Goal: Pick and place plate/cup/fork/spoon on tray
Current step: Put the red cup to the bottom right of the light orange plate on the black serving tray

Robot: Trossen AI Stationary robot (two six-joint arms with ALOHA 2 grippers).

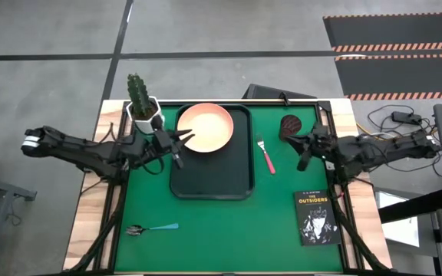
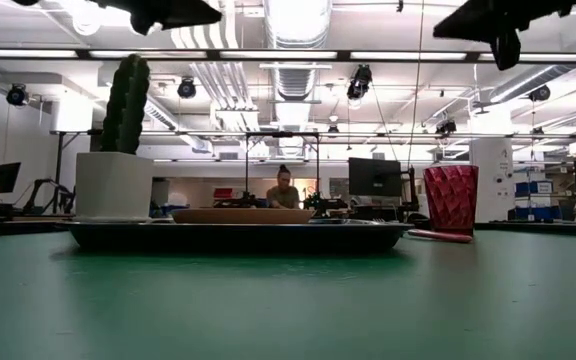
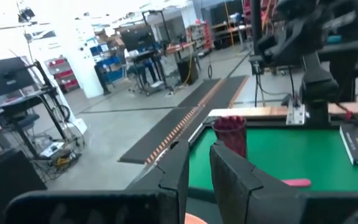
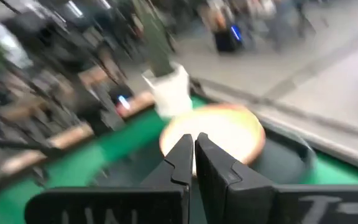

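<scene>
The salmon-pink plate (image 1: 206, 128) lies flat on the far part of the dark tray (image 1: 209, 180). The maroon cup (image 1: 290, 125) stands upright on the green mat, right of the tray. The pink-handled fork (image 1: 265, 156) lies flat between the tray and the cup. The spoon (image 1: 150, 228) with its teal handle lies on the mat near the front left. My left gripper (image 1: 184, 138) hovers high over the plate's left edge, its fingers (image 3: 178, 168) a narrow gap apart and empty. My right gripper (image 1: 298, 146) is shut and empty, raised just near of the cup.
A white pot with a cactus (image 1: 140, 103) stands at the tray's far left corner. A black book (image 1: 316, 218) lies at the front right. The near half of the tray and the mat's front middle are bare. A person (image 2: 284, 190) sits far behind the table.
</scene>
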